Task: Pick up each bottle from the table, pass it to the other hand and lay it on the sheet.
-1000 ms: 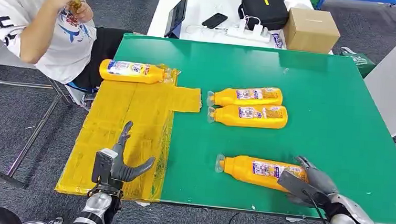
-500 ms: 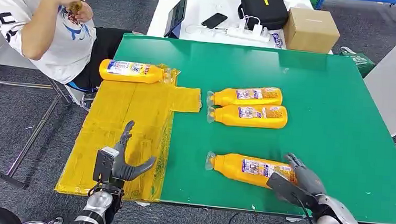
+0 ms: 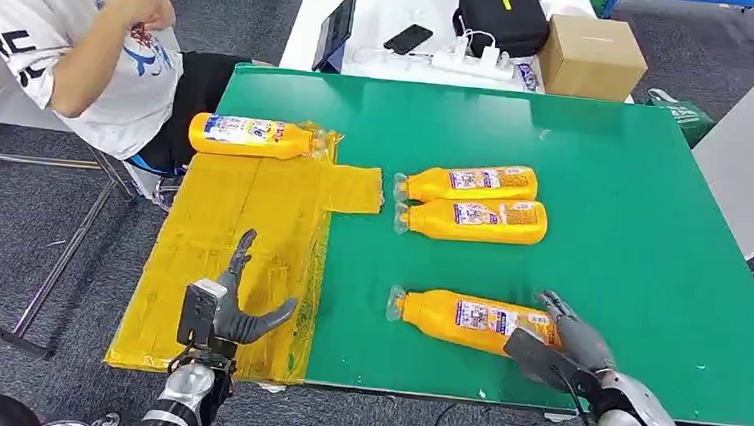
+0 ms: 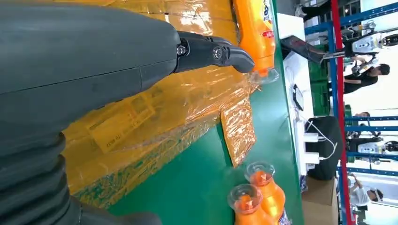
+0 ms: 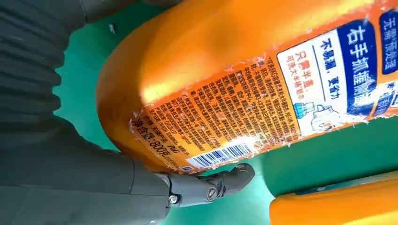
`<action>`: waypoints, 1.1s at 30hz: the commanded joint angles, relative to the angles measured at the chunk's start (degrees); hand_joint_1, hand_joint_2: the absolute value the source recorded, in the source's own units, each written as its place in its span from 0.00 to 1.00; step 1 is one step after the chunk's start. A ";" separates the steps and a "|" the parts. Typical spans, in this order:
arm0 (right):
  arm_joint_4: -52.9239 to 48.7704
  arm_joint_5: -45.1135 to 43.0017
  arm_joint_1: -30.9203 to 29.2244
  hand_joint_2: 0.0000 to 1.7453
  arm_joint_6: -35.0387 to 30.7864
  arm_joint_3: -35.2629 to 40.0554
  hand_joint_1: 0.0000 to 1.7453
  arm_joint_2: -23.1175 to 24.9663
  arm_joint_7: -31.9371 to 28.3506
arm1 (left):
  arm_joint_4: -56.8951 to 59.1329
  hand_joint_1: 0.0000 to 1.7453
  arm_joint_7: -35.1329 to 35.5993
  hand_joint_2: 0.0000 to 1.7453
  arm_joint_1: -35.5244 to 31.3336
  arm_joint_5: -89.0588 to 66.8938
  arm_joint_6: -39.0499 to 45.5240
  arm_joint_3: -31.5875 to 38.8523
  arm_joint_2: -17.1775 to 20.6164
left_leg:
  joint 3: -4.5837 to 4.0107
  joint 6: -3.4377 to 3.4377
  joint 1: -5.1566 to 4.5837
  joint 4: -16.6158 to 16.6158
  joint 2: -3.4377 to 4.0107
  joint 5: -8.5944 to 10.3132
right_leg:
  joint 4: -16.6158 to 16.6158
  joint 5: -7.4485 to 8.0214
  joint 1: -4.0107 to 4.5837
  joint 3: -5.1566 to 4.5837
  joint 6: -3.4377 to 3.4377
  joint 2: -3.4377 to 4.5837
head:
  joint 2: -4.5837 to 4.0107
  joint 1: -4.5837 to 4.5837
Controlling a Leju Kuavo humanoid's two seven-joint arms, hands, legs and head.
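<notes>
Right hand (image 3: 557, 338) grips the near bottle (image 3: 466, 320); wrist view shows its barcode (image 5: 220, 155).

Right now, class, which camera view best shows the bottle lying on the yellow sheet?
The head view: the bottle on the sheet lies whole at the yellow sheet's far edge, label readable. The left wrist view catches just its neck end. The right wrist view shows another bottle.
</notes>
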 commanded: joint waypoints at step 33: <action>-7.02 -1.57 3.02 1.00 -22.60 -4.83 1.00 22.10 -19.94 | 2.89 0.00 0.13 1.00 -1.57 2.53 -1.33 -0.71 -0.51 | 0.13 -0.11 0.05 -0.03 0.16 -0.09 | 0.01 -0.05 0.07 0.09 -0.15 0.09 | 0.00 -0.04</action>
